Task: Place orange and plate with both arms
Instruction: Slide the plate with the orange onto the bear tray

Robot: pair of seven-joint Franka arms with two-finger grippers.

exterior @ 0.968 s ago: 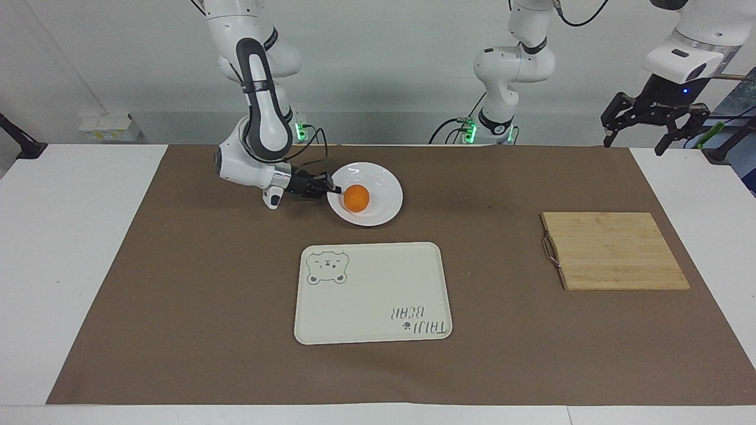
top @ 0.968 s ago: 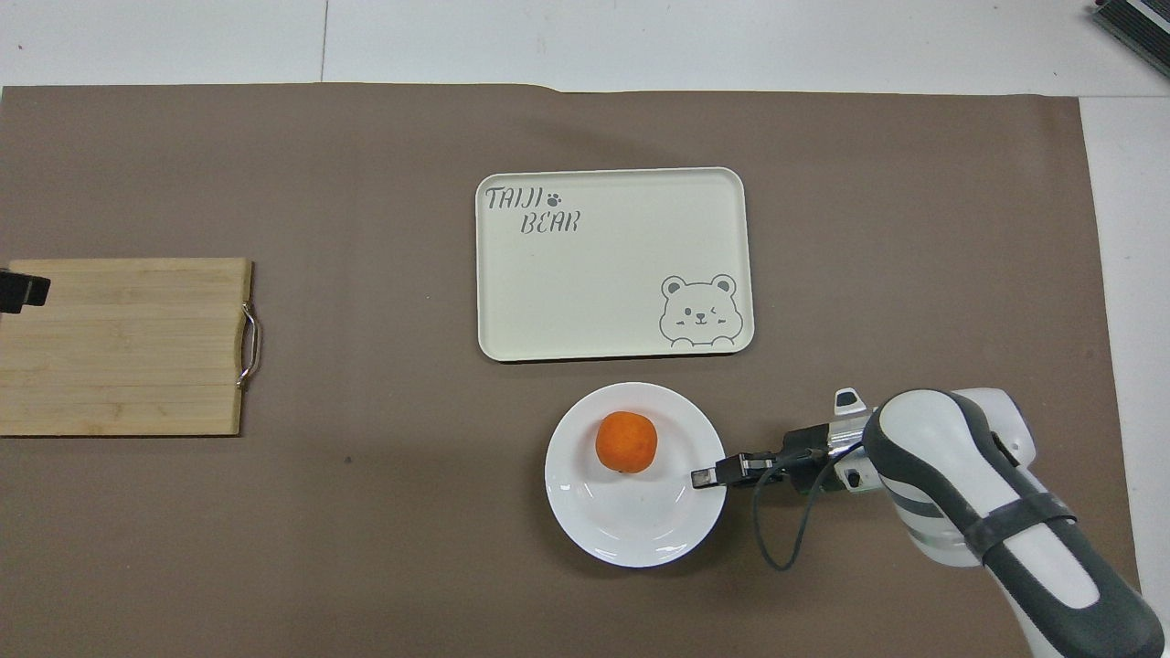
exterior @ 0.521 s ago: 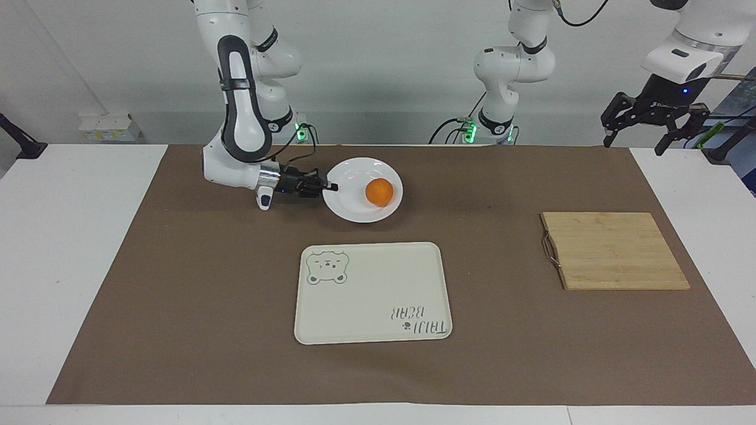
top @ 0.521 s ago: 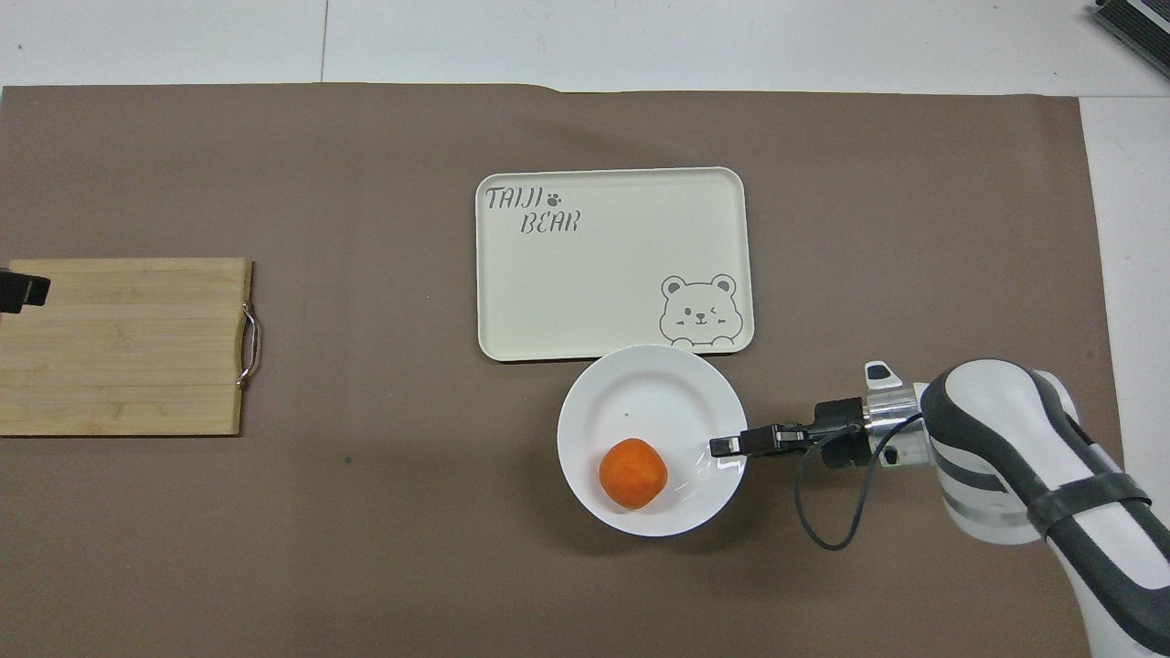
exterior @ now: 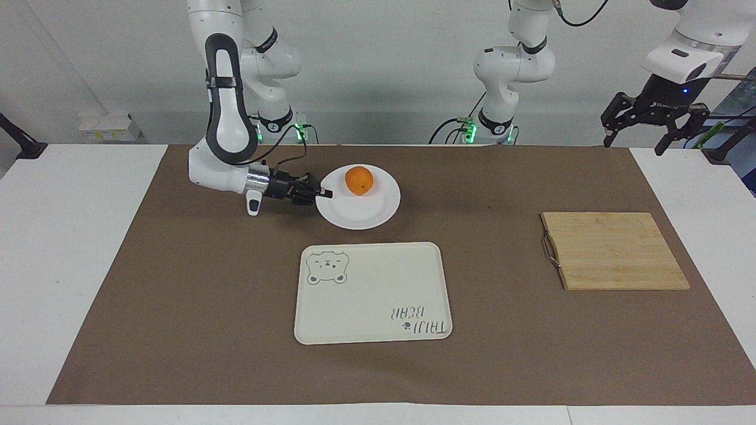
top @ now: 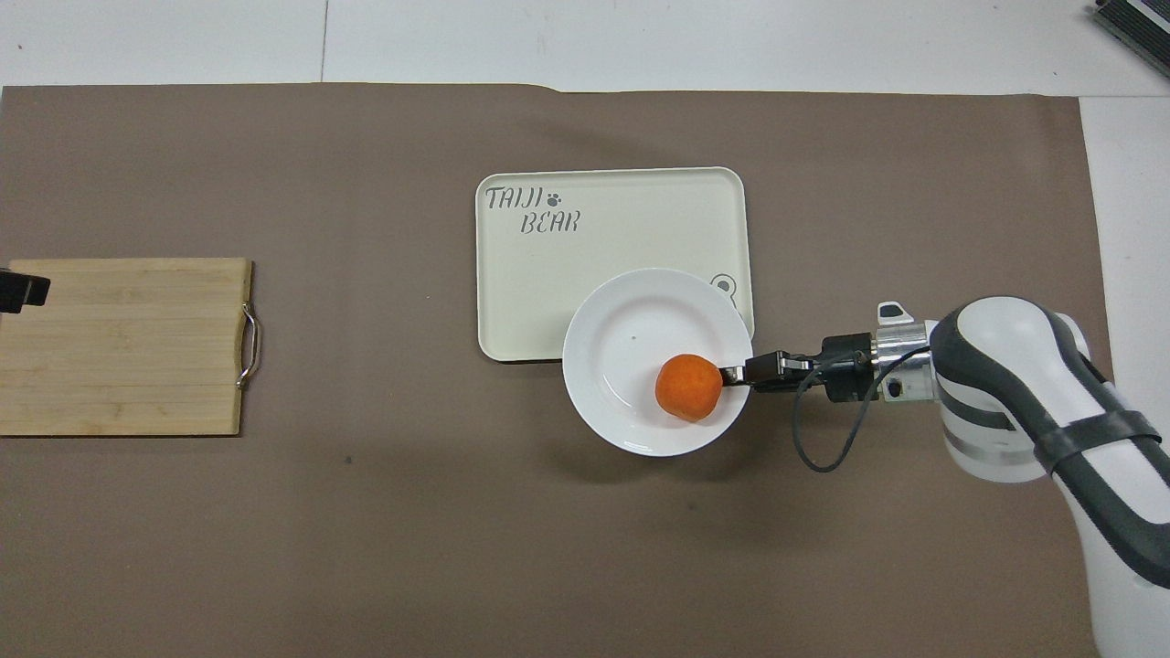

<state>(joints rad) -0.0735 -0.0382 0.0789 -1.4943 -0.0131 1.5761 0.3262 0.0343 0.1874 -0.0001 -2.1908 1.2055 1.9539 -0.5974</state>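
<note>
my right gripper [exterior: 326, 193] clamped on plate [exterior: 366, 212] rim, lifted | orange [exterior: 359, 180] on it just ahead | my left gripper [exterior: 649, 127] spread, idle

The orange [exterior: 359, 180] sits in the plate [exterior: 378, 209], toward its robot-side rim. The tray [exterior: 372, 292] lies farther from the robots. The cutting board [exterior: 614, 251] lies toward the left arm's end.
</note>
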